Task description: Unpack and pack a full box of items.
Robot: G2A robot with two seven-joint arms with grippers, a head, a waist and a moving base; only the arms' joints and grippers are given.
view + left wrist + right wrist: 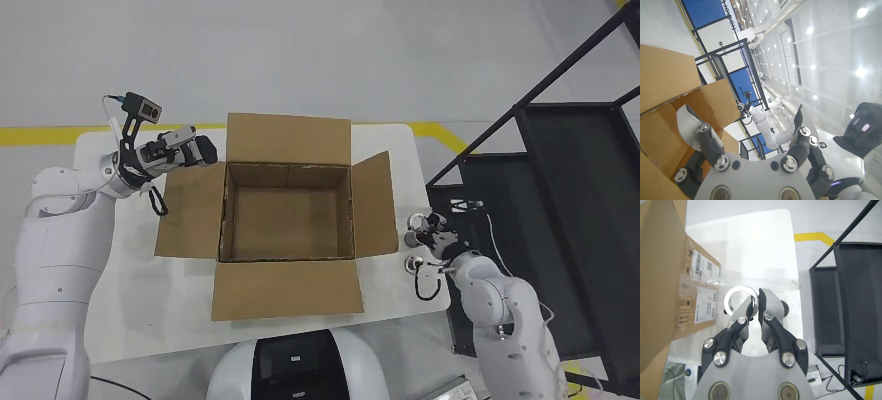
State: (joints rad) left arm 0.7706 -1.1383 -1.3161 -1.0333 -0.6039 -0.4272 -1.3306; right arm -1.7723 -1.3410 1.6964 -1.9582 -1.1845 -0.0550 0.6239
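"Where was the box point(288, 177)?"
"Middle of the table point(390, 150), flaps spread. The right gripper point(755, 303) pinched a metal ring point(738, 289) beside one flap; the left gripper point(742, 115) hung agape near its far corner."

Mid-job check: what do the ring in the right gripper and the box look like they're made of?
The ring, pinched in the right gripper: likely machined metal, perhaps aluminium or steel; pale silver, satin sheen, crisp edges, a small drilled hole in its side. The box: plain brown corrugated cardboard, matte; the left wrist view shows fluting along a cut flap edge.
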